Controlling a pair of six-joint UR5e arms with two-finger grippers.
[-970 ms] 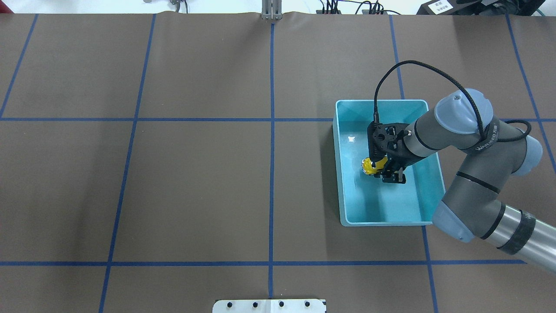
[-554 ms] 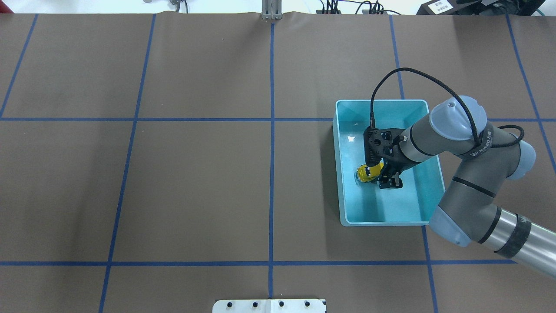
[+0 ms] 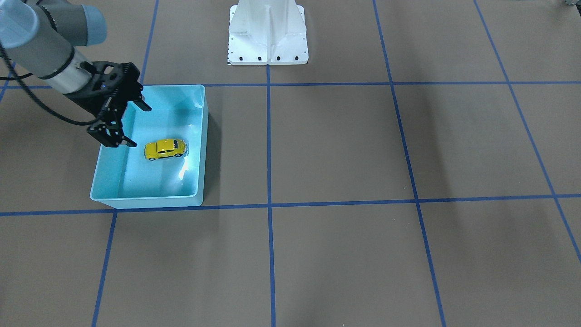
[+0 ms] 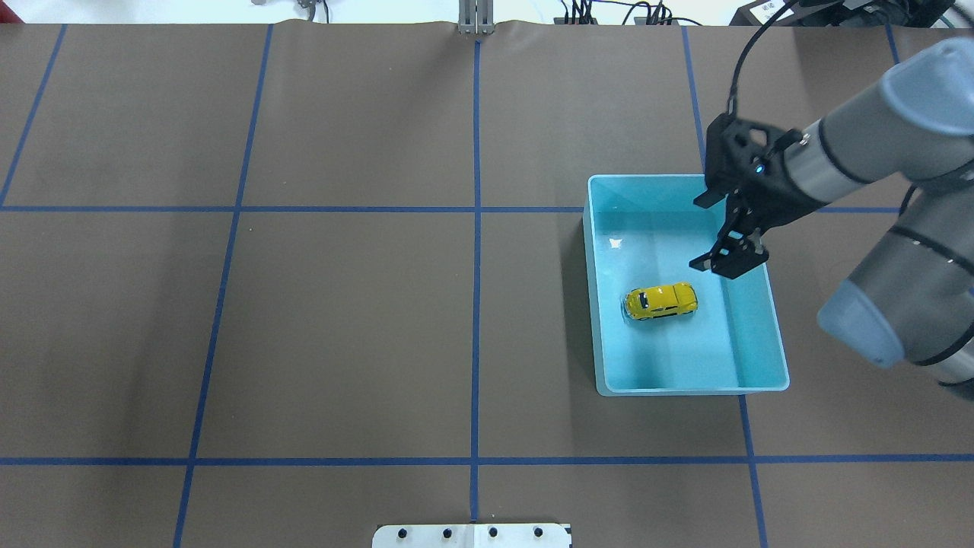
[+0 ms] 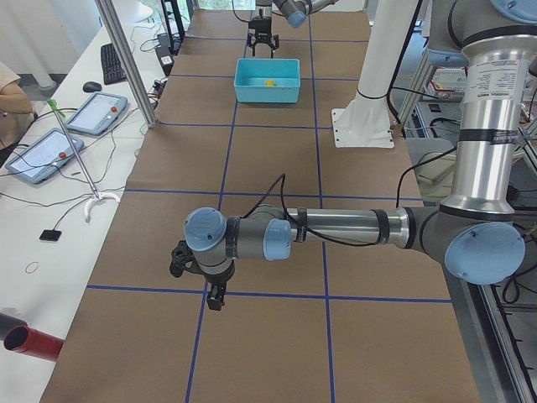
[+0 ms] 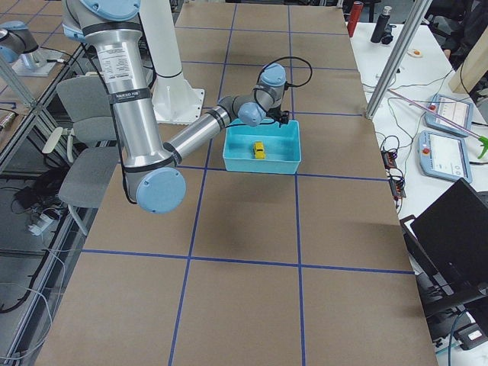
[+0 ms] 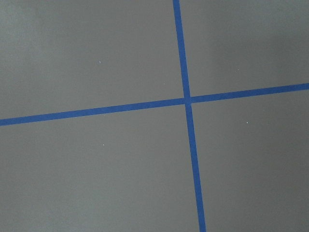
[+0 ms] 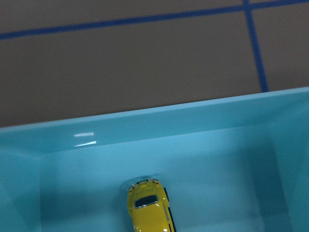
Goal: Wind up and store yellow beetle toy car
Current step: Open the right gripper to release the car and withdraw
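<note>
The yellow beetle toy car (image 4: 660,301) lies on its wheels on the floor of the light blue bin (image 4: 689,390), free of any gripper. It also shows in the front-facing view (image 3: 165,148), the right wrist view (image 8: 148,208) and the right side view (image 6: 258,149). My right gripper (image 4: 704,232) is open and empty, raised over the bin's far right part, apart from the car; it also shows in the front-facing view (image 3: 136,126). My left gripper (image 5: 197,281) hangs over bare table far from the bin (image 5: 267,91); I cannot tell whether it is open or shut.
The brown table cover carries a grid of blue tape lines (image 7: 186,100). The white robot base (image 3: 268,36) stands at the table's near middle edge. Tablets and cables (image 5: 67,134) lie on a side bench beyond the table.
My right gripper has opened and let go of the car, then risen and drawn back toward the bin's far right corner. The car stays on the bin floor.
</note>
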